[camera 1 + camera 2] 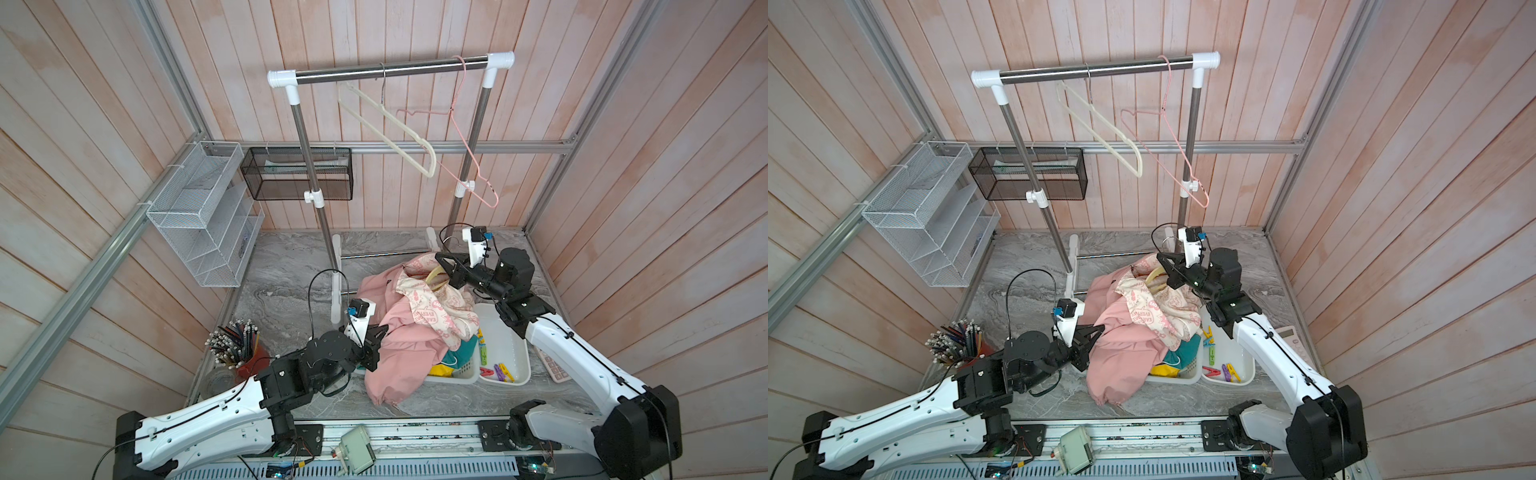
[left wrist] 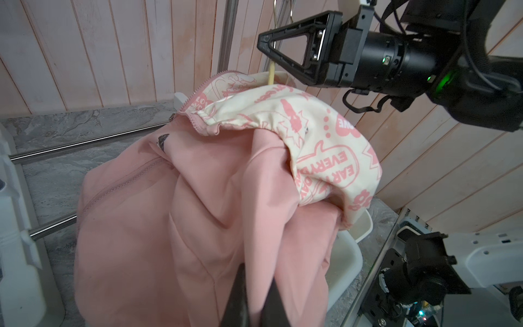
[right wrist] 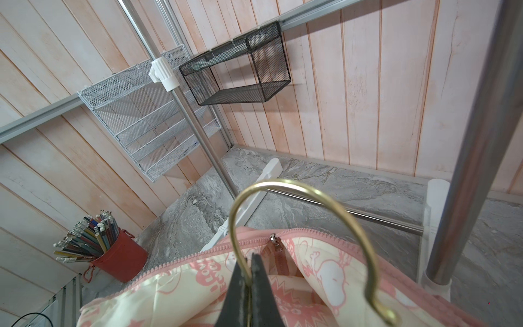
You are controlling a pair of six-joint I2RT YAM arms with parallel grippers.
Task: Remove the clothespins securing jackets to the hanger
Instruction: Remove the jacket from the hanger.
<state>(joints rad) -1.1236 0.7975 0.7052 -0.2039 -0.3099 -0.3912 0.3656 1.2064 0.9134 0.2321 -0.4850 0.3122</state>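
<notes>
A pink jacket [image 1: 399, 345] with cream pink-print lining [image 3: 311, 269] droops over a white basket [image 1: 461, 374]. It hangs on a cream hanger with a brass hook [image 3: 297, 188]. My right gripper [image 3: 250, 271] is shut on the hook's stem, above the jacket in both top views [image 1: 440, 257] [image 1: 1160, 257]. My left gripper [image 2: 259, 280] is shut on a fold of pink fabric at the jacket's left side [image 1: 384, 330]. A teal jacket [image 1: 461, 353] and a yellow jacket [image 1: 440, 370] lie in the basket. Several loose clothespins [image 1: 500, 372] lie in a white tray [image 1: 511, 332]. No clothespin shows on the pink jacket.
A clothes rack [image 1: 390, 68] stands at the back with a cream hanger [image 1: 390, 133] and a pink wire hanger [image 1: 469, 158], both bare. Its base bars [image 2: 85, 143] lie on the table. A red cup of pencils [image 1: 237, 349] stands front left. Wire baskets [image 1: 199, 212] hang on the walls.
</notes>
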